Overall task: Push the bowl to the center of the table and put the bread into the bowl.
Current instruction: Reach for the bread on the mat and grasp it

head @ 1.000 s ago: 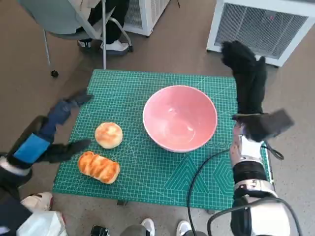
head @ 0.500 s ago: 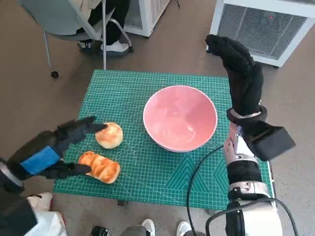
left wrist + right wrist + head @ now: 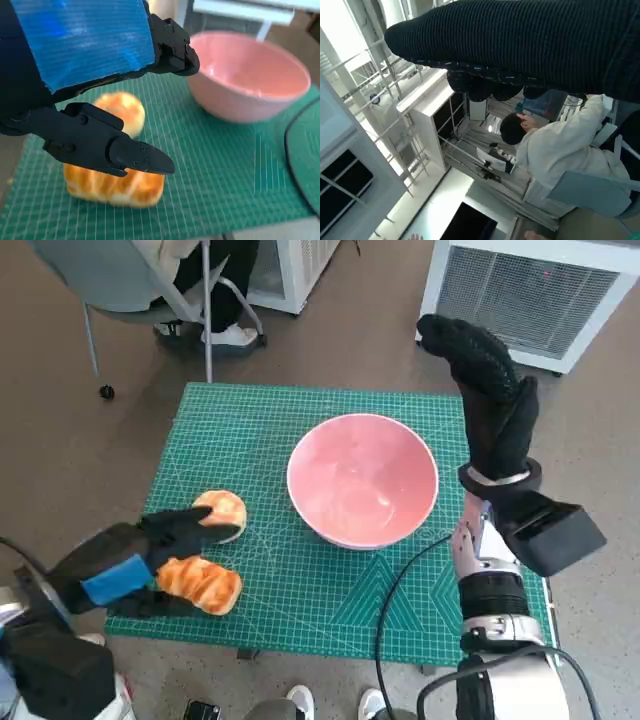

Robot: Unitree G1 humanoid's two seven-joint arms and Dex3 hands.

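Observation:
The pink bowl (image 3: 362, 480) stands empty on the green mat (image 3: 300, 610), a little right of the middle; the left wrist view shows the bowl (image 3: 250, 75) too. A round bun (image 3: 222, 510) lies left of it, and a long glazed loaf (image 3: 200, 583) lies nearer the front-left corner. My left hand (image 3: 150, 550) hovers over both breads with its fingers apart: the thumb (image 3: 105, 145) above the loaf (image 3: 117, 187), the other fingers (image 3: 170, 47) above the bun (image 3: 122, 107). It holds nothing. My right hand (image 3: 490, 400) is raised beyond the bowl's right side, open and off the bowl.
A black cable (image 3: 400, 590) crosses the mat's front right. A chair (image 3: 130, 280) with a seated person stands behind the table's left, white units (image 3: 540, 290) at the back right. Feet (image 3: 335, 705) show by the front edge. The right wrist view shows a person in white (image 3: 555, 145).
My left hand has turned and come down to above the two breads. The right hand has risen a little and shifted left. Bowl and breads have stayed put.

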